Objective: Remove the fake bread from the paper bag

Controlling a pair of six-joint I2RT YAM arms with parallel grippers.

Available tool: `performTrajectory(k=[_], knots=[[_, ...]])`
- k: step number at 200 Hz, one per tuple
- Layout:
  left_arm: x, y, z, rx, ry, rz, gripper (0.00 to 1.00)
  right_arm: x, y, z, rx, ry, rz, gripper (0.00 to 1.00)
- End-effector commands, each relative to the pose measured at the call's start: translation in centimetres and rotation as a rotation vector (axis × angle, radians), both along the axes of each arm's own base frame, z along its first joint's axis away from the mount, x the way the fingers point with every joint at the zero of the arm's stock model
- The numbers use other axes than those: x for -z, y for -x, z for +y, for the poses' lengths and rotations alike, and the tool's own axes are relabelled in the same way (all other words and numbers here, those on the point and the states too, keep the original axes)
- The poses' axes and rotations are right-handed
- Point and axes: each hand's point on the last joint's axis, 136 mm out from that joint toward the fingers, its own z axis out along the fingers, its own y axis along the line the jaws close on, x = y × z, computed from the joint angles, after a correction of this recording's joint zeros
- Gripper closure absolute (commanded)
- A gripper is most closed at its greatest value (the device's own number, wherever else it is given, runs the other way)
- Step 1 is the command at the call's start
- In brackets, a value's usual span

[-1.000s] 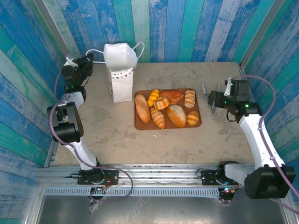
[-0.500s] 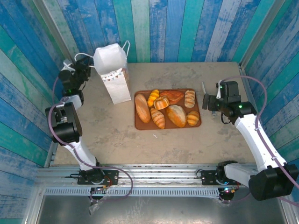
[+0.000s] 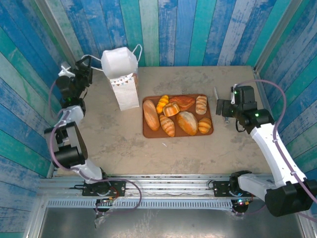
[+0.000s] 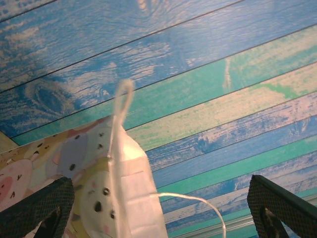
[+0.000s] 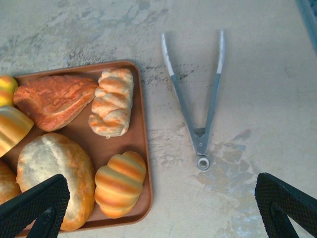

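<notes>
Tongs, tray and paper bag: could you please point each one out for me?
tongs [image 5: 200, 141]: right wrist view, where the two arms join.
tray [image 5: 140, 141]: right wrist view, bare strip by its right rim.
paper bag [image 3: 126, 94]: top external view, its printed side.

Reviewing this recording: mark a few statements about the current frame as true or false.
1. Eight glossy golden-brown toy breads lie on the flat reddish-brown tray. True.
2. The open metal tongs lie on the tray. False: they lie on the beige table, right of the tray.
3. The right pincer is shut on the tongs. False: it is open and not touching them.
4. The small white paper bag is left of the tray. True.
</notes>
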Motion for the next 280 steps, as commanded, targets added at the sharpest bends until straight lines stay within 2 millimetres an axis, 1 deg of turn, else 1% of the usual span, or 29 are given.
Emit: performTrajectory(k=[1,22,29,31,33,42,59,61,78,95,108,116,130,143,160,181,188,200,221,230,237,241,258,268,280], knots=[[-2.6,3.2,0.1,-0.05,-0.053,-0.039,0.06,-2.0,0.5,-1.4,0.074,0.032,-0.063,0.0],[-2.6,5.7,-0.3,-0.079,-0.059,-0.041,0.06,-3.0,1.4,-2.2,0.106,0.035,-0.111,0.0],[-2.6,6.7,-0.6,-0.086,-0.083,-0.039,0.06,-3.3,1.7,-2.5,0.115,0.039,-0.131,0.0],[-2.2,6.7,-0.6,-0.089,-0.089,-0.028,0.06,-3.4,1.9,-2.6,0.119,0.04,-0.139,0.0],[-2.7,7.3,-0.7,-0.093,-0.102,-0.042,0.06,-3.5,2.0,-2.7,0.123,0.042,-0.145,0.0],[-2.4,8.6,-0.9,-0.119,-0.163,-0.031,0.06,-3.8,2.6,-3.2,0.139,0.055,-0.169,0.0],[-0.3,11.0,-0.2,-0.22,-0.283,0.028,0.06,-4.1,3.7,-4.3,0.183,0.078,-0.204,0.0],[-0.3,11.4,-0.2,-0.231,-0.298,0.028,0.06,-4.2,3.8,-4.4,0.189,0.079,-0.207,0.0],[1.2,14.2,0.5,-0.335,-0.439,0.03,0.06,-4.0,4.3,-4.8,0.206,0.071,-0.24,0.0],[2.8,16.5,1.0,-0.434,-0.564,0.013,0.06,-2.9,4.6,-5.1,0.243,0.047,-0.266,0.0],[4.3,17.4,1.0,-0.481,-0.677,0.016,0.06,-2.2,4.4,-5.3,0.26,0.041,-0.298,0.0],[5.2,17.6,0.7,-0.488,-0.752,0.018,0.06,-1.7,4.3,-5.5,0.273,0.039,-0.319,0.0],[6.7,17.4,-0.7,-0.473,-0.883,0.016,0.06,-0.9,3.9,-5.7,0.284,0.047,-0.356,0.0],[8.0,17.3,-1.4,-0.473,-0.975,0.017,0.06,0.0,3.3,-5.6,0.257,0.085,-0.377,0.0],[9.4,17.2,-1.4,-0.494,-1.03,0.02,0.06,1.4,2.7,-5.8,0.232,0.16,-0.377,0.0],[11.5,16.9,-0.6,-0.524,-1.07,0.071,0.06,3.2,2.0,-5.6,0.188,0.224,-0.348,0.0],[12.1,16.7,-0.7,-0.512,-1.087,0.081,0.06,3.6,1.8,-5.6,0.181,0.236,-0.344,0.0],[13.1,16.2,-1.4,-0.473,-1.128,0.076,0.06,4.0,1.4,-5.5,0.171,0.249,-0.353,0.0],[14.3,15.8,-3.4,-0.394,-1.198,0.037,0.06,3.9,0.9,-5.3,0.15,0.268,-0.424,0.0],[14.9,15.6,-3.8,-0.369,-1.217,0.033,0.06,3.9,0.8,-5.1,0.136,0.269,-0.463,0.0],[15.3,15.6,-4.1,-0.357,-1.225,0.024,0.06,4.2,0.8,-5.0,0.127,0.273,-0.483,0.0],[15.6,15.7,-4.2,-0.347,-1.227,0.02,0.06,4.0,0.7,-5.0,0.126,0.275,-0.499,0.0],[15.9,15.6,-4.7,-0.333,-1.229,-0.015,0.06,4.5,0.7,-5.2,0.138,0.28,-0.518,0.0],[16.2,15.3,-5.2,-0.307,-1.231,-0.032,0.06,4.9,0.7,-5.5,0.147,0.283,-0.516,0.0],[16.1,14.9,-5.6,-0.295,-1.225,-0.056,0.06,5.6,0.7,-5.7,0.154,0.28,-0.513,0.0]])
